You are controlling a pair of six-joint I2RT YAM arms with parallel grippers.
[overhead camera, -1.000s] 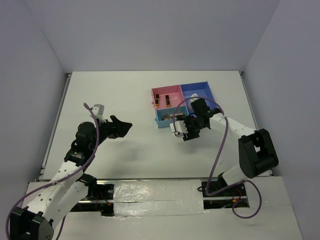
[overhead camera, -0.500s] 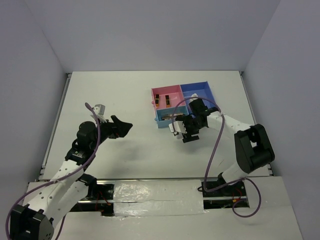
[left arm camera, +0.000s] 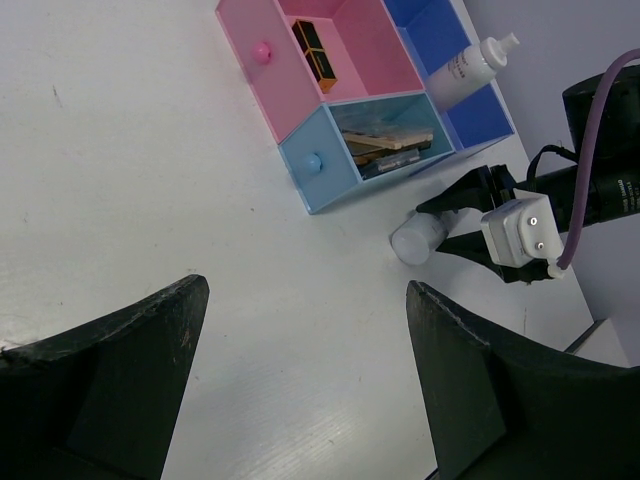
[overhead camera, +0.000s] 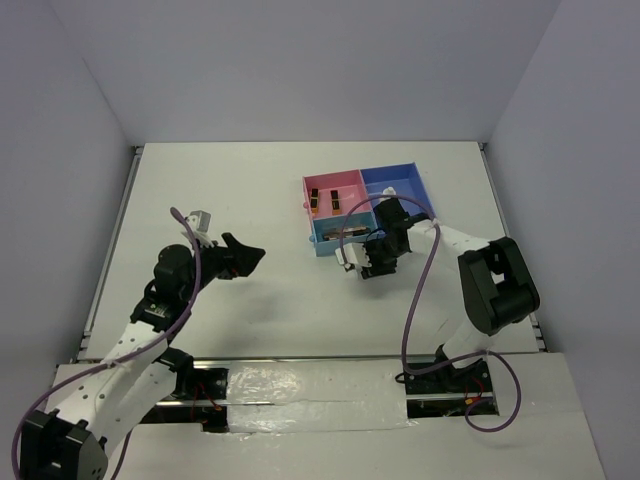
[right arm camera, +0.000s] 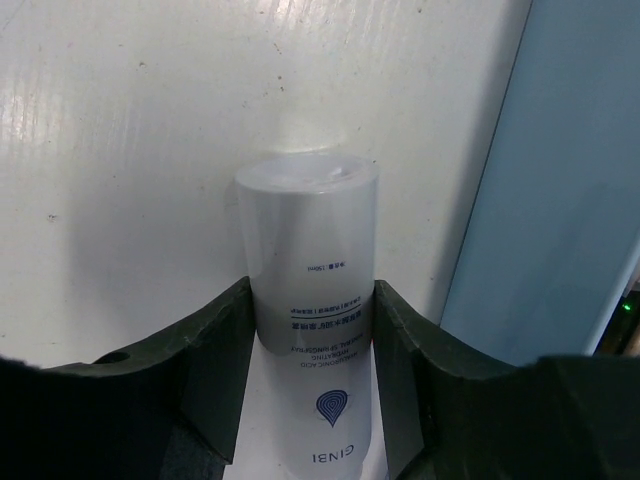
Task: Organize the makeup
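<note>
Between the right jaws, a whitish bottle (right arm camera: 310, 300) reads GINSI.

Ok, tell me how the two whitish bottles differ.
The tray bottle sits in the blue compartment, untouched; the table bottle lies outside it, between the right gripper's jaws. The tray bottle shows its narrow cap; the table bottle shows its flat end. Both are whitish.

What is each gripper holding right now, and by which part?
Right gripper clamps the white bottle across the sides of its cylindrical body; the bottle lies beside the tray. Left gripper is open, empty.
</note>
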